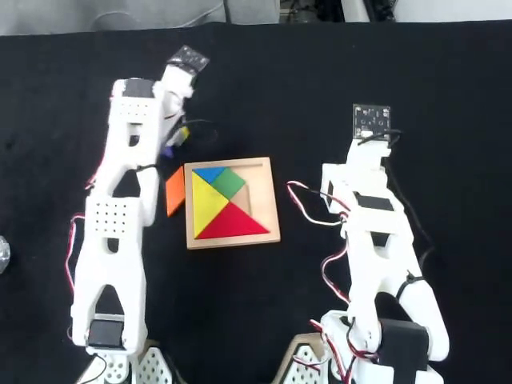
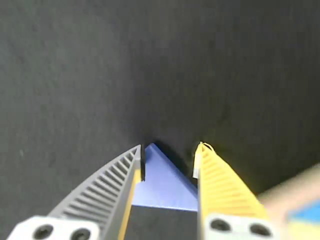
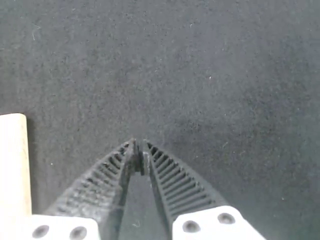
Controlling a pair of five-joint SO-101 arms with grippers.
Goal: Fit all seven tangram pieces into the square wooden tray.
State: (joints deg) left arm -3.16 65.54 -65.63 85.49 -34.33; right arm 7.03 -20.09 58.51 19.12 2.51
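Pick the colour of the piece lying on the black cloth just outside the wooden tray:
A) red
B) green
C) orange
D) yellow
C: the orange piece lies just outside the rim of the tray, while the red piece, green piece and yellow piece sit inside it.

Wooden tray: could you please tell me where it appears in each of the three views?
High view: the wooden tray sits centrally on the black table cover.
Left wrist view: likely the blurred pale strip beside the left gripper, which is part open over a blue triangle.
Right wrist view: its pale edge shows beside the shut right gripper.
Shared landmark: that black table cover.
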